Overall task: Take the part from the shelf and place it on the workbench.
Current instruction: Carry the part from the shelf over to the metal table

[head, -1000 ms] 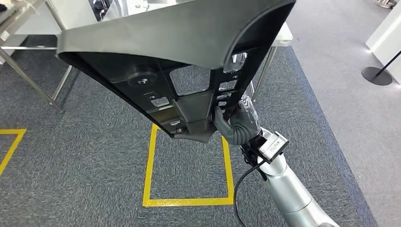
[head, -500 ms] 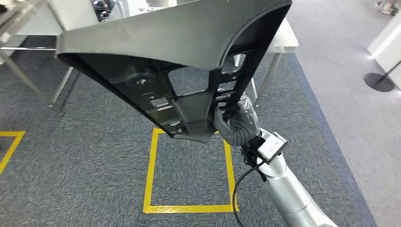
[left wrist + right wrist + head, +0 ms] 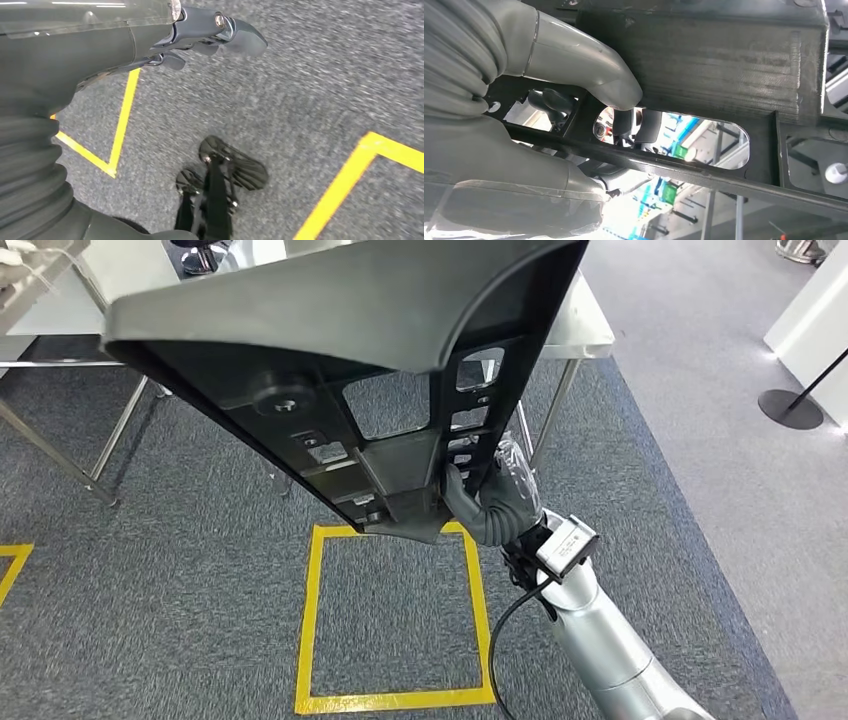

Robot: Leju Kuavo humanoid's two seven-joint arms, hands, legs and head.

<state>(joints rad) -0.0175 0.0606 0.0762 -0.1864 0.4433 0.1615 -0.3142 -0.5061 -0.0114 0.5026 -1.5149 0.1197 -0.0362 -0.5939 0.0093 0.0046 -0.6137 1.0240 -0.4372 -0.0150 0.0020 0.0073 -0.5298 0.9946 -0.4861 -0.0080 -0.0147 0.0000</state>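
Grey carpet with yellow tape square lies under the part gripped by the right robot hand.

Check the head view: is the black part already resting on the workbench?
No. The black part is held up in the air by the right hand above the carpet, with the workbench behind it.

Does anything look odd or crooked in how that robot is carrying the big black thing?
Yes: the black part hangs steeply tilted, held at its lower end by the right hand alone. No damage visible.
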